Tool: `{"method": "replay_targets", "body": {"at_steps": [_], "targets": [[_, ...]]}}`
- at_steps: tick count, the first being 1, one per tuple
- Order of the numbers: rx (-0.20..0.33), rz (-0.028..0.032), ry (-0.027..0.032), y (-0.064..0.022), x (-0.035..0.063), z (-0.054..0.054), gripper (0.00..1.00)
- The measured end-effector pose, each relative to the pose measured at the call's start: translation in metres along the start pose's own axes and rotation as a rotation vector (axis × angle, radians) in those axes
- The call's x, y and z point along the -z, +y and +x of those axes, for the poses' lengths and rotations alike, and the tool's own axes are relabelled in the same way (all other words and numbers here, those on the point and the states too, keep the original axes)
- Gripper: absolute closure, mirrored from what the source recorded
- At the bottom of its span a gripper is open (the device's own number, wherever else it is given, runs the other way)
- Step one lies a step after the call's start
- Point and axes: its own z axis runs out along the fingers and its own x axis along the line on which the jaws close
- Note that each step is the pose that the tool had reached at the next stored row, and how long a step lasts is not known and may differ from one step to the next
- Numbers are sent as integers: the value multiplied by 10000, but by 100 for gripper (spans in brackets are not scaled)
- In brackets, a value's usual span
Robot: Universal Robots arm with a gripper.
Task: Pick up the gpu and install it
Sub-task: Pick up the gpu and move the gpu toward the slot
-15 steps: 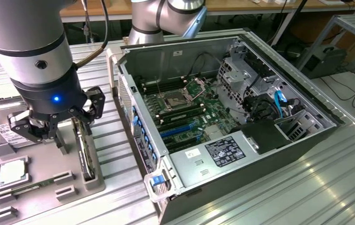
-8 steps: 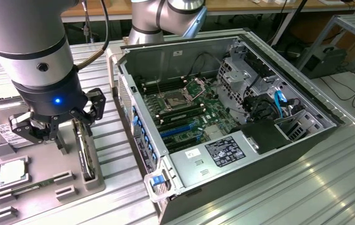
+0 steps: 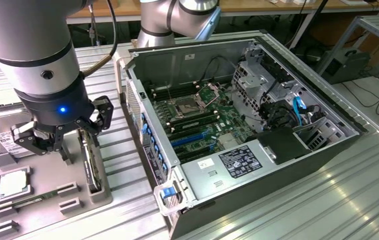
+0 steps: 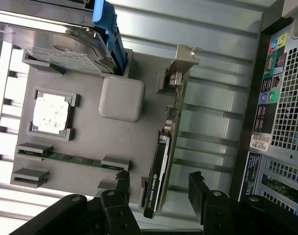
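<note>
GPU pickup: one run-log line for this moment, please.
claw: open, over gpu | gpu: on edge in gray tray, ungrasped

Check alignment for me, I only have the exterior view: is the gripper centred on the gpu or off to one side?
Observer: Centred. In the wrist view the gpu runs between the fingers of the open gripper, one finger on each side, with a gap on both.
Operator: Which end is it over?
Observer: The black end. The silver bracket is at the other end, away from the fingers.
Operator: Card sitting straight?
Observer: Yes, it stands on edge in its slot along the side of the grey tray, with its thin top edge facing the wrist camera.
</note>
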Motion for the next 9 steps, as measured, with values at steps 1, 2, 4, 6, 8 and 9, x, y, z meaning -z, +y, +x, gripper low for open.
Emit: {"method": "replay_targets", "body": {"at_steps": [1,2,4,6,8,9], "targets": [[2,0,-1,-1,-4,0,40],[3,0,-1,-2,-8,0,40],[8,0,0,-6,-14,0,40],[11,0,1,-9,-21,0,40],[15,-1,1,-12,-28,0,40],[17,-1,0,-14,-32,1,40]]}}
